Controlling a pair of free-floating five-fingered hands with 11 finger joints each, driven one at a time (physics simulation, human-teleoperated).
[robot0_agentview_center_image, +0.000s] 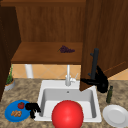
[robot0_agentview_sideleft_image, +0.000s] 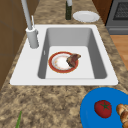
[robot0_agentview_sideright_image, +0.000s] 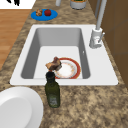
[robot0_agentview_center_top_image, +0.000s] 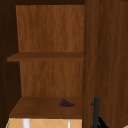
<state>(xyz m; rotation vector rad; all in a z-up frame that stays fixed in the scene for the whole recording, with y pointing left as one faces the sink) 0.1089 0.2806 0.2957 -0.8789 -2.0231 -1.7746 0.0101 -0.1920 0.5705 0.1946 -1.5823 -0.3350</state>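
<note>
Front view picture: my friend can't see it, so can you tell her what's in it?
A black right hand is at the dark handle of an open wooden cabinet door above a white sink. The left hand hovers by a blue plate holding a tomato. Purple grapes lie on the cabinet shelf.

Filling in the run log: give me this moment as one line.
right hand: at cabinet door handle | left hand: beside blue plate | grapes: on cabinet shelf
</note>
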